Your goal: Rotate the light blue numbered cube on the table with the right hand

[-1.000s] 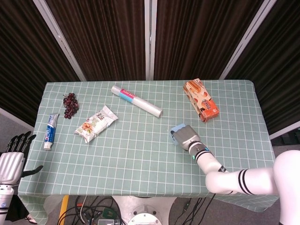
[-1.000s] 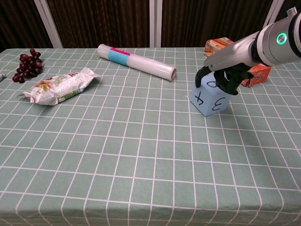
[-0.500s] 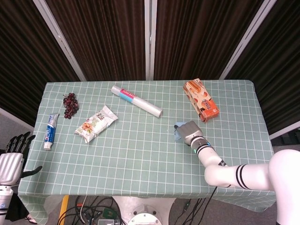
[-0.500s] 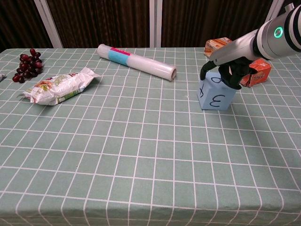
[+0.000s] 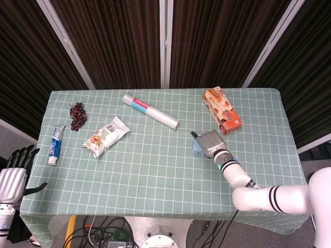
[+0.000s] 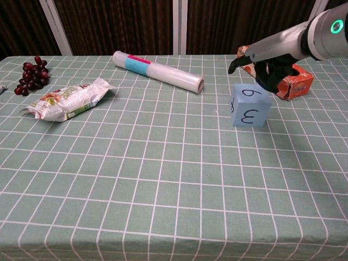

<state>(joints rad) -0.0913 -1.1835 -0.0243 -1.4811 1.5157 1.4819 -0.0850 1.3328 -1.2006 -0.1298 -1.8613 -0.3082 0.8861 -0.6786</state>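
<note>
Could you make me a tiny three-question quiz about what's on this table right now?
1. True or false: the right hand grips the blue cube.
2. Which number faces the chest camera on the cube? A) 3 B) 7 C) 1
3. Fill in: the purple fruit at the table's far left is ____.

Key: 1 false, the hand is above and behind the cube, apart from it; 2 A; 3 grapes.

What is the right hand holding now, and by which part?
Nothing. The right hand is lifted just above and behind the light blue numbered cube, with its fingers clear of the cube's top face.
</note>
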